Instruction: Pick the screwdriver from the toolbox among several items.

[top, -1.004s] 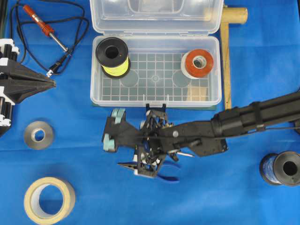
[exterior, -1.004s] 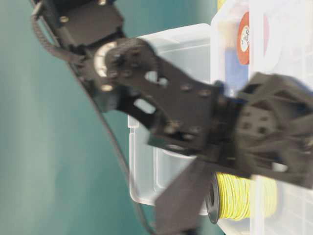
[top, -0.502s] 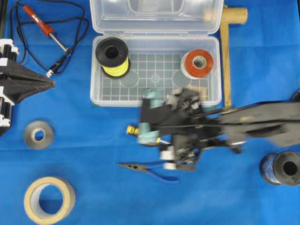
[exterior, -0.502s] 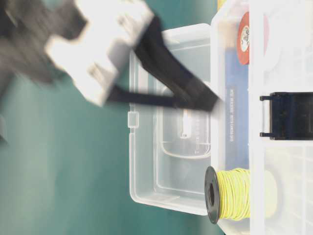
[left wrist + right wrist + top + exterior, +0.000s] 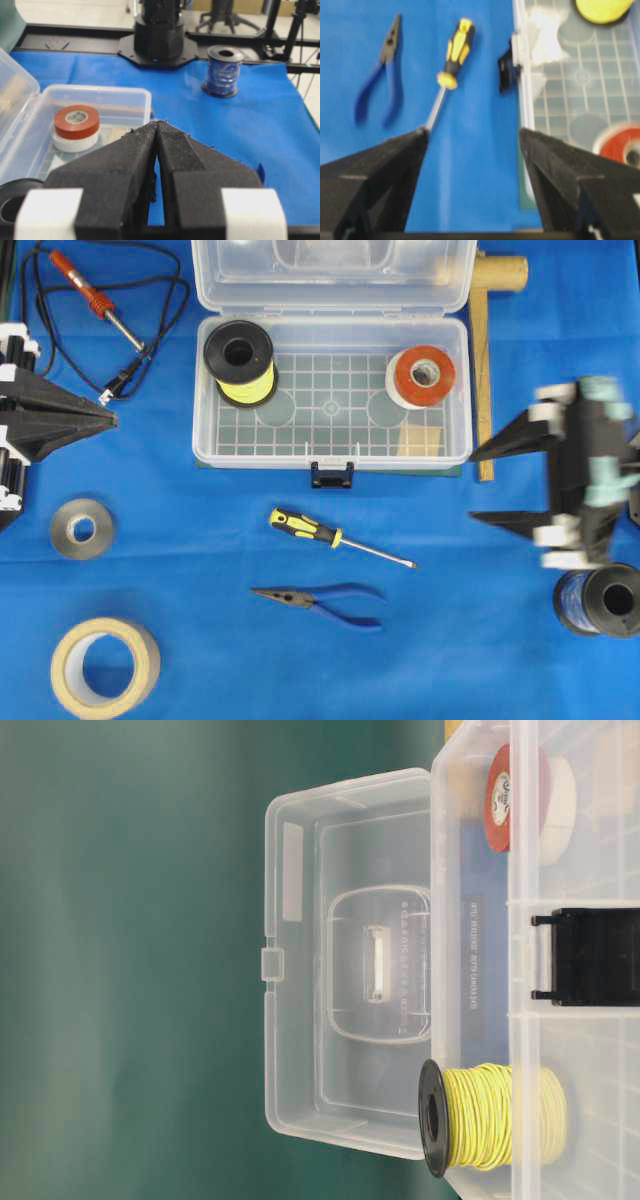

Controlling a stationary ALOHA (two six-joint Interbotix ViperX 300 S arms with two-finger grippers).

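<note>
The screwdriver point(image 5: 335, 536), yellow-and-black handle and thin silver shaft, lies on the blue cloth in front of the toolbox point(image 5: 331, 450); it also shows in the right wrist view point(image 5: 451, 60). The clear toolbox stands open and holds the yellow wire spool point(image 5: 240, 362), the orange-red tape roll point(image 5: 422, 375) and a tan block point(image 5: 421, 440). My right gripper point(image 5: 478, 485) is open and empty at the right, apart from the screwdriver. My left gripper point(image 5: 112, 418) is shut and empty at the left edge.
Blue-handled pliers point(image 5: 322, 600) lie just below the screwdriver. A soldering iron point(image 5: 96, 300) with black cord lies back left. A grey tape roll point(image 5: 82, 528) and a tan tape roll point(image 5: 105, 666) lie front left. A blue wire spool point(image 5: 600, 600) stands right. A wooden strip point(image 5: 483, 370) runs beside the toolbox.
My right gripper has let go of the screwdriver, which now lies on the cloth, and has swung away to the right edge. The left arm has not moved.
</note>
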